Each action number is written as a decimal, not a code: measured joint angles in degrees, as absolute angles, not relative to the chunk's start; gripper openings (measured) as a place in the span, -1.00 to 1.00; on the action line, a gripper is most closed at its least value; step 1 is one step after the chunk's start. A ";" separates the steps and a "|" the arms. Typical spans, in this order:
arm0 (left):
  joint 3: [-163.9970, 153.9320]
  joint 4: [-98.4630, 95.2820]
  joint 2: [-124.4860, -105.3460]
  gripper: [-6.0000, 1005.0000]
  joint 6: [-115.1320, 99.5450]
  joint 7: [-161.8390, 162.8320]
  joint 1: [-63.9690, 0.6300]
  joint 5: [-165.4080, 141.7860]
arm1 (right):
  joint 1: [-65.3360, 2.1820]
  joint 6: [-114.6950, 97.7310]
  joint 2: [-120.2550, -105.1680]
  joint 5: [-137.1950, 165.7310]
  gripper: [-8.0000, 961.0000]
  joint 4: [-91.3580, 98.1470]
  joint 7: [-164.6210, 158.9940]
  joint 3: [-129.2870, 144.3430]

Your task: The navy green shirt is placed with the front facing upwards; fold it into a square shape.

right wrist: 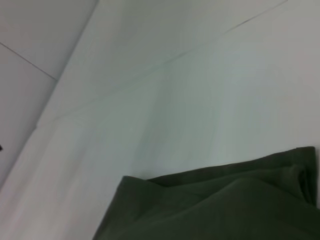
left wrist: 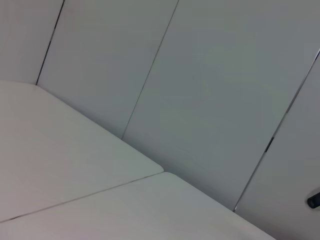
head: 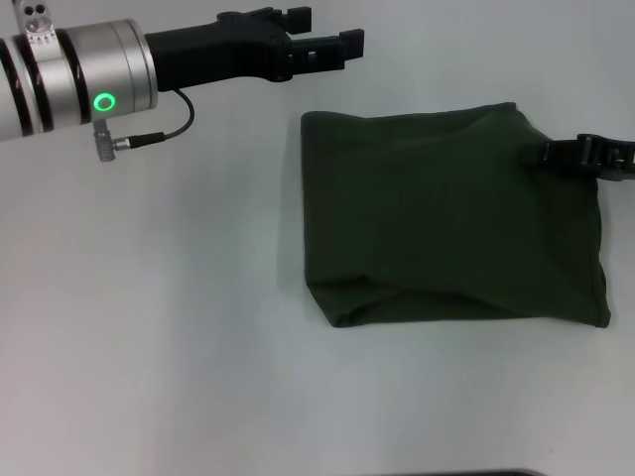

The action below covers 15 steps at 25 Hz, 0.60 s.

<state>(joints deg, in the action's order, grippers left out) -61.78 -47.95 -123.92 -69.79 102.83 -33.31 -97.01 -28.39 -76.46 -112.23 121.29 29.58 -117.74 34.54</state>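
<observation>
**Shirt lies folded; left gripper clear, right gripper at its far corner**

We see the navy green shirt (head: 451,218) lying flat on the white table (head: 149,327) as a roughly square folded bundle. No lettering or collar shows on the upward face, only plain dark olive cloth. Its near edge shows stacked layers, with a soft fold line running along that edge and a rounded, slightly bulged corner at the near left.

We take the shirt as our landmark.

- The left gripper (head: 327,42) hangs beyond the shirt's far left corner, well apart from the cloth and touching nothing. Its black fingers (head: 349,40) stand spread with a visible gap between them. A green ring light (head: 103,101) glows on the silver wrist behind it, and a black cable (head: 164,127) loops below that wrist.
- The right gripper (head: 544,152) sits at the shirt's far right corner, right against the edge of the cloth. We cannot tell whether it is pinching the fabric or merely lying beside it.

Our left wrist view shows only table surface and the panelled wall (left wrist: 210,90) behind it. Our right wrist view shows a corner of the shirt (right wrist: 220,210) with its layered folds lying on the table.
</observation>
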 joint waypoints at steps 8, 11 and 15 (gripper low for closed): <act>-61.79 -47.28 -123.92 0.83 -69.06 102.74 -33.52 -97.28 | -29.08 -70.31 -112.81 121.29 -0.86 28.94 -118.78 37.48; -61.79 -47.28 -123.92 0.83 -68.99 102.74 -33.54 -97.32 | -29.29 -69.52 -112.70 121.29 -0.86 28.42 -118.79 37.58; -61.79 -47.28 -123.92 0.83 -68.99 102.74 -33.65 -97.21 | -29.25 -70.61 -112.62 120.84 -0.85 29.23 -118.37 37.02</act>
